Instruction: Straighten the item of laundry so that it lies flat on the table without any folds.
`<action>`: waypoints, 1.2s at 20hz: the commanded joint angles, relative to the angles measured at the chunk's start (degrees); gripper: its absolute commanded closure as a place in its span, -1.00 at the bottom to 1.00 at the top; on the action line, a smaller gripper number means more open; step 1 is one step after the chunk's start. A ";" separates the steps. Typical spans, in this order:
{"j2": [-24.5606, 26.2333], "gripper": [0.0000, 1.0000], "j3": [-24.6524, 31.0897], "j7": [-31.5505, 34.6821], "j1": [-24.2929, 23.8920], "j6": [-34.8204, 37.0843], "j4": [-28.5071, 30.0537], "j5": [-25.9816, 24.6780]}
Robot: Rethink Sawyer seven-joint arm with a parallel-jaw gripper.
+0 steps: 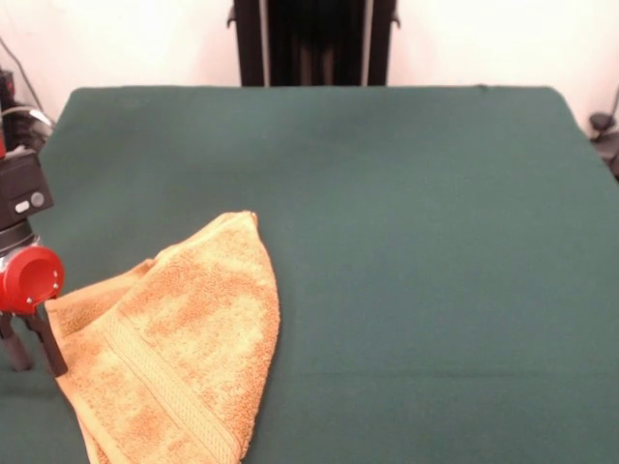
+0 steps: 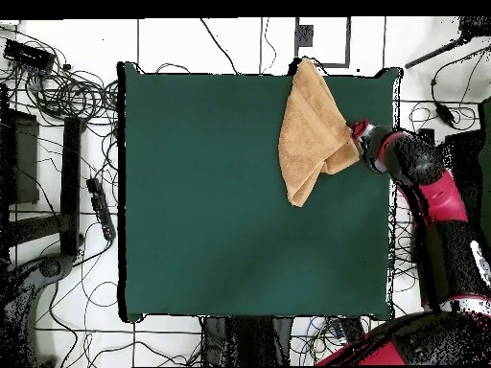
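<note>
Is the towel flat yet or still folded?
Folded: the towel lies doubled into a tapering wedge, one layer overlapping another, by the gripper at the table's edge.

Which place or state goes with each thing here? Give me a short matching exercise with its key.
Things:
1. towel
2. table
3. gripper
4. pedestal

Descriptions:
A. dark green, mostly bare
B. black, beyond the table's far edge in the front view
C. orange-yellow, folded over, at a table corner
D. at the towel's edge, fingers pointing down

Pairs: 1-C, 2-A, 3-D, 4-B
</note>
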 commanded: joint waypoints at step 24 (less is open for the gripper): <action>8.13 1.00 7.55 -7.48 3.70 0.58 1.50 -3.62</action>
